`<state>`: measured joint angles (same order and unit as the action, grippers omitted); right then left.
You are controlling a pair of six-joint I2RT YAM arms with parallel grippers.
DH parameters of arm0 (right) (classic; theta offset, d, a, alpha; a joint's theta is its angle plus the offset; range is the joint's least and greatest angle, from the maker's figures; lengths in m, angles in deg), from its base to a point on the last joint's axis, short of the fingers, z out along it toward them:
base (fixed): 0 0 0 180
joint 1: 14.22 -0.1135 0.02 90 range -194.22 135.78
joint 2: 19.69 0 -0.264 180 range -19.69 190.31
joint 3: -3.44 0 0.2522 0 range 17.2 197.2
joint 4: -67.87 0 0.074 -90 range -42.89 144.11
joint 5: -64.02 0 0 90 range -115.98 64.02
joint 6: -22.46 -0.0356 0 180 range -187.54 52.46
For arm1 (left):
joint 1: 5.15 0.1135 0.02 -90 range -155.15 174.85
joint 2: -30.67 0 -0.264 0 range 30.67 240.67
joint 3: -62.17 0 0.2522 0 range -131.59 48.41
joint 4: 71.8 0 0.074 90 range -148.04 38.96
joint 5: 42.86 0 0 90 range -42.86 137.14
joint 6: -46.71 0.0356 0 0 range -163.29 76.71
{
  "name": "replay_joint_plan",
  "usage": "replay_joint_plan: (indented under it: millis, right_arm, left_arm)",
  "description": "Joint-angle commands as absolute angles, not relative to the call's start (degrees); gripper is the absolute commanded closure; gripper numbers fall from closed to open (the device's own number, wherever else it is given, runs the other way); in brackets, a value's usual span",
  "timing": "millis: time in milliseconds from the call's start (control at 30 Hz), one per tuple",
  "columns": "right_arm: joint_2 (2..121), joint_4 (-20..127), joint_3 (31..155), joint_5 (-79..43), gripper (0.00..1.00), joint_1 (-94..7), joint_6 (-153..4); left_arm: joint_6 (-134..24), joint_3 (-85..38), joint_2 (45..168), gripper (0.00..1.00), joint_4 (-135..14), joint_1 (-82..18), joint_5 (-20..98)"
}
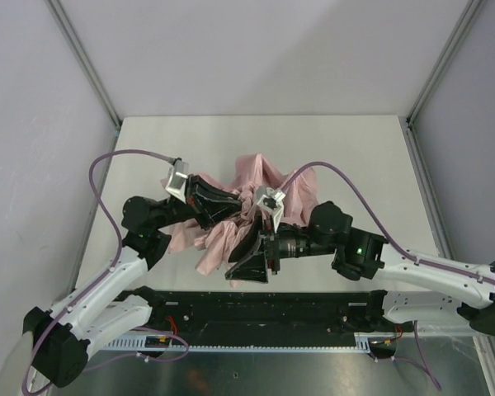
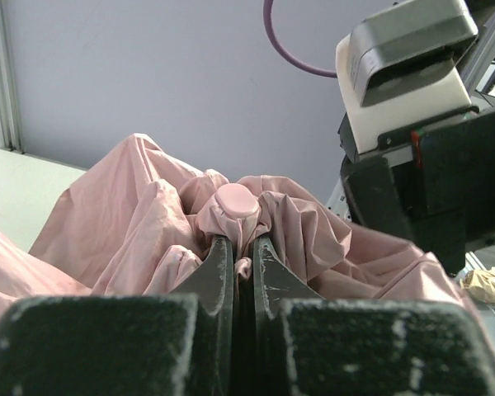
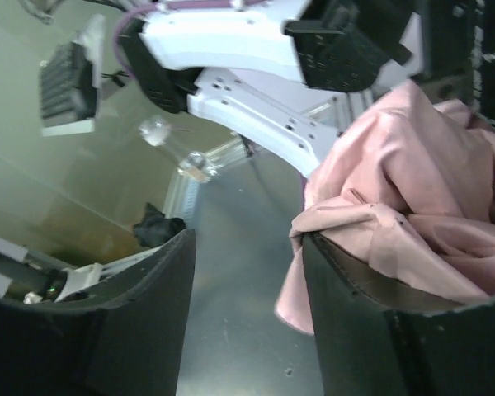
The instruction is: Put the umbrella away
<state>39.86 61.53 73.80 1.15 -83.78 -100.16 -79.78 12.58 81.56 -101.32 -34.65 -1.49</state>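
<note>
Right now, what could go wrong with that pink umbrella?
The left gripper pinches only a thin fold of the umbrella near its round cap; that fold could slip out. The right gripper is open with loose fabric draped over one finger, so it might snag or drag the cloth when it moves.

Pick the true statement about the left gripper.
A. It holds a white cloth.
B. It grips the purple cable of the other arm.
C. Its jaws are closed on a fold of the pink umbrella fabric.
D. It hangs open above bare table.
C: in the left wrist view the left gripper has its jaws pressed together on the pink fabric of the umbrella, just below a round pink cap.
</note>
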Motion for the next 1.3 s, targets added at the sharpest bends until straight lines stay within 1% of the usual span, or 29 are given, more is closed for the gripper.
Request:
replay_joint_plan:
  millis: [0,167,267,400,500,567,667,733,800,833,867,967,1000,1067,1100,1167,1267]
  right_arm:
    - [39.28,56.37,76.74,-8.39,0.36,-85.04,-96.9]
    - [31.56,46.26,76.94,-15.37,0.2,-89.37,-91.53]
    - [26.1,40.71,76.94,-22.98,0.15,-89.94,-92.41]
    - [19.04,32.16,76.17,-44.86,0.09,-89.42,-98.48]
    - [14.85,27.63,74.99,-57.3,0.06,-86.82,-103.75]
    - [12.74,26.31,74.34,-60.05,0.05,-83.92,-105.46]
    - [11.13,26.22,73.81,-59.56,0.04,-79.45,-105.62]
    - [11.24,25.6,73.59,-59.43,0.02,-75.79,-105.32]
    - [12.89,26.81,73.55,-52.95,0.01,-70.61,-103.64]
    - [14.4,27.67,73.59,-47.11,0.01,-67.16,-103.47]
    - [16.47,28.98,73.57,-39.71,0.01,-62.62,-103.61]
    - [20.91,37.31,72.34,-9.11,0.03,-46.04,-106.19]
    - [21.31,42.5,70.61,-0.49,0.04,-41.82,-108.53]
    - [21.76,56.35,66.44,12.62,0.03,-36.54,-115.34]
    - [22.44,62.17,64.85,17.32,0.02,-35.22,-118.9]
    - [24.09,68.98,63.0,22.39,0.02,-34.15,-123.65]
    - [25.3,72.31,61.44,24.37,0.02,-34.08,-126.47]
  left_arm:
    - [-80.87,13.59,79.31,1.0,-107.05,-33.84,0.58]
    - [-80.16,14.98,78.03,1.0,-107.61,-32.12,2.24]
    - [-80.39,15.78,77.87,1.0,-108.88,-31.2,2.86]
    - [-80.85,17.47,76.12,1.0,-110.75,-30.3,3.83]
    - [-81.04,18.3,74.99,1.0,-111.68,-29.98,3.82]
    - [-81.03,18.65,74.05,1.0,-112.14,-29.84,3.66]
    - [-80.75,19.49,72.3,1.0,-113.18,-29.72,3.56]
    - [-80.76,20.17,71.18,1.0,-114.63,-29.68,3.35]
    - [-81.07,20.83,70.2,1.0,-116.41,-29.68,3.12]
    - [-81.16,21.08,69.68,1.0,-117.11,-29.72,2.94]
    - [-81.21,21.39,69.07,1.0,-117.76,-29.7,2.8]
    - [-80.81,22.59,66.98,1.0,-119.1,-29.69,2.87]
    - [-80.73,22.93,66.18,1.0,-119.64,-29.68,2.94]
    - [-80.44,23.43,64.88,1.0,-120.37,-29.72,2.69]
    - [-80.32,23.53,64.43,1.0,-120.62,-29.74,2.54]
    - [-80.23,23.49,63.7,1.0,-121.3,-29.76,1.95]
    - [-80.38,23.41,62.88,1.0,-122.29,-29.73,1.73]
